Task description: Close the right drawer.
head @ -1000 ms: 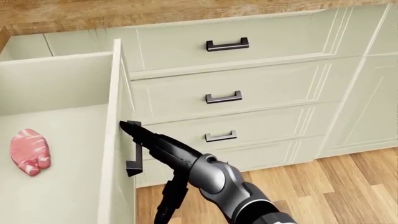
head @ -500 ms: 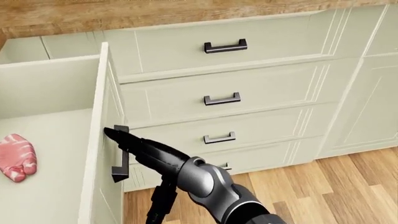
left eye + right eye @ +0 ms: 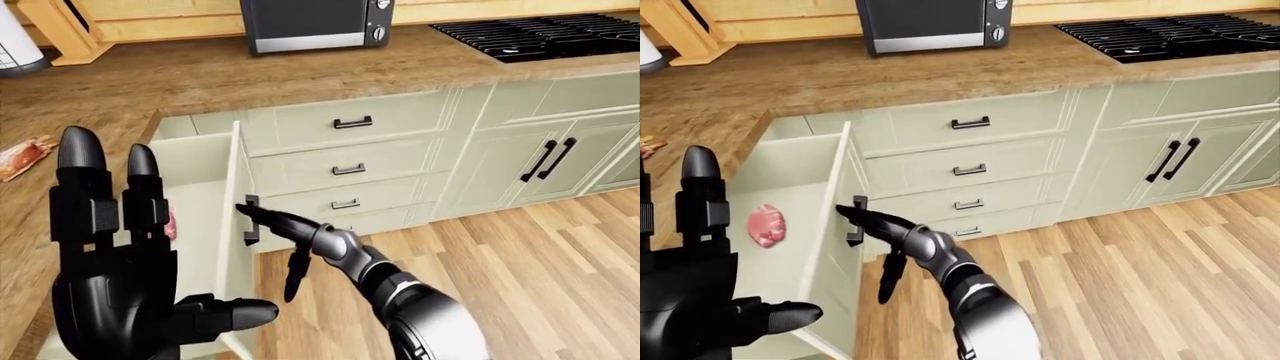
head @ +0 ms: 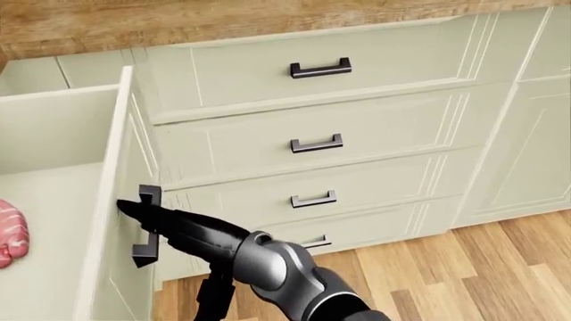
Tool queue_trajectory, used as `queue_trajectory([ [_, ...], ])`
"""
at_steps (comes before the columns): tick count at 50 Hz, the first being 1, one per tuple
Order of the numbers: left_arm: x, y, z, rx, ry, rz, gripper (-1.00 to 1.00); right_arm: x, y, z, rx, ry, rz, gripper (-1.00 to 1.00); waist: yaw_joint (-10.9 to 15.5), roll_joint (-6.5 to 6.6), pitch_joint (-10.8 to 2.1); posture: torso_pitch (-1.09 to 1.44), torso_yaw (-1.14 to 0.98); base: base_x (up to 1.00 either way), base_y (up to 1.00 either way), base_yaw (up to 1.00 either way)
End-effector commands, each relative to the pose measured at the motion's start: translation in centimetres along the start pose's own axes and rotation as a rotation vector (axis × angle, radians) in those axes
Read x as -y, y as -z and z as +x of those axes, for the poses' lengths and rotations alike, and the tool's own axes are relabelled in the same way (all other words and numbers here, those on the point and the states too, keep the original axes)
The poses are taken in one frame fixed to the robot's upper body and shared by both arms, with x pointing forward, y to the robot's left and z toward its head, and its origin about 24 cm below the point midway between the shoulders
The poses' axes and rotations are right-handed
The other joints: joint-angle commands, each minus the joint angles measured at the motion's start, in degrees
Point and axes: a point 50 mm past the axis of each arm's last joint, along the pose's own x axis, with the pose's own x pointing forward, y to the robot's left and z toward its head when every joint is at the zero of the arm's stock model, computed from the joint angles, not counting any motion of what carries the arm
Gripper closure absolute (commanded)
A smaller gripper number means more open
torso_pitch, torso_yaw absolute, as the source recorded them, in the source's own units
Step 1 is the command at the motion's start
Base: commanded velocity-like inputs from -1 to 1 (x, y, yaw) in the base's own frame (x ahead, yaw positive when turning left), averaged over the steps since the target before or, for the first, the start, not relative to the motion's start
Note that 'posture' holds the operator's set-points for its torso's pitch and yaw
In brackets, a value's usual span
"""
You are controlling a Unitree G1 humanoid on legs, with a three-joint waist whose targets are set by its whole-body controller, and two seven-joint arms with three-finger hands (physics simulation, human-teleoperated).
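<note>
The pale green drawer [image 3: 825,225] is standing pulled far out at the left of the bank, and the right hand [image 4: 147,217] is pressing straight open fingers against its front beside the dark bar handle [image 4: 147,227], so the pushing-in step looks under way. Next it needs a steady push toward the cabinet. The pink raw meat piece [image 3: 767,225] is lying inside, below the rim, and the raised left hand [image 3: 110,292], open, is hanging clear, so nothing seems to block the travel.

Open drawer [image 3: 830,225] juts over floor [image 3: 1120,277]; meat [image 3: 767,225] inside; floor right of it free
</note>
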Motion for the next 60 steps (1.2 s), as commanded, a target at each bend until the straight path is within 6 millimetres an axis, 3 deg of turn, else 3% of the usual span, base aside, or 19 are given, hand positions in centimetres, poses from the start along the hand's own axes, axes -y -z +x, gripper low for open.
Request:
queue_trajectory([
  [1,0.2,-1.1,0.2,0.065,0.010,-0.001,-1.00,0.0,-2.9,1.0,0.135,-0.058,-0.091,-1.00,0.5,0.40,-1.08,0.00,0.00,0.00,0.00,0.00],
  [20,0.1,-0.9,0.1,0.065,0.011,-0.004,-1.00,-0.7,-3.0,1.1,0.141,-0.086,-0.080,-1.00,0.5,0.54,-1.14,0.00,0.00,0.00,0.00,0.00],
  [24,0.1,-0.9,0.1,0.065,0.011,-0.003,-1.00,0.5,-3.0,0.9,0.142,-0.035,-0.077,-1.00,0.4,0.55,-1.22,0.00,0.00,0.00,0.00,0.00],
  [26,0.1,-0.9,0.1,0.065,0.012,-0.002,-1.00,1.7,-3.2,0.7,0.146,0.005,-0.071,-1.00,0.5,0.52,-1.21,0.00,0.00,0.00,0.00,0.00],
  [33,0.2,-0.9,0.1,0.062,0.010,0.000,-1.00,10.4,-3.4,-2.2,0.128,0.271,-0.074,-1.00,1.0,0.18,-1.06,0.00,0.00,0.00,0.00,0.00],
  [34,0.2,-0.8,0.1,0.058,0.012,-0.001,-1.00,12.4,-3.3,-3.3,0.124,0.338,-0.062,-1.00,1.1,0.09,-1.09,0.00,0.00,0.00,0.00,0.00],
  [37,0.3,-0.8,0.1,0.056,0.013,0.000,-1.00,15.8,-3.1,-5.7,0.144,0.465,0.011,-1.00,1.2,-0.19,-1.18,0.00,0.00,0.00,0.00,0.00],
  [41,0.2,-0.8,0.0,0.057,0.011,0.002,-1.00,18.9,-2.8,-8.8,0.159,0.619,0.020,-1.00,1.1,-0.54,-1.37,0.00,0.00,0.00,0.00,0.00],
  [42,0.3,-0.9,0.0,0.058,0.012,0.003,-1.00,20.2,-2.6,-10.5,0.167,0.702,0.010,-1.00,1.2,-0.61,-1.41,0.00,0.00,0.00,0.00,0.00],
  [44,0.3,-0.9,0.0,0.059,0.014,0.004,-1.00,20.7,-2.2,-11.8,0.172,0.757,0.012,-1.00,1.2,-0.76,-1.42,0.00,0.00,0.00,0.00,0.00],
  [47,0.4,-0.8,-0.1,0.053,0.023,0.005,-1.00,19.9,-0.8,-13.9,0.173,0.837,0.029,-1.00,1.2,-0.96,-1.35,0.00,0.00,0.00,0.00,0.00],
  [50,0.5,-0.6,-0.1,0.045,0.025,0.005,-1.00,16.7,-0.4,-16.5,0.179,0.901,0.043,-1.00,1.6,-1.40,-1.37,0.00,0.00,0.00,0.00,0.00],
  [56,0.5,-0.2,0.0,0.031,0.028,0.008,-1.00,10.5,-2.3,-21.6,0.196,1.051,0.044,-1.00,1.8,-1.31,-1.32,0.00,0.00,0.00,0.00,0.00],
  [60,0.6,0.1,0.1,0.018,0.030,0.011,-1.00,8.1,-3.3,-24.4,0.207,1.142,0.055,-1.00,1.7,-1.04,-1.27,0.00,0.00,0.00,0.00,0.00],
])
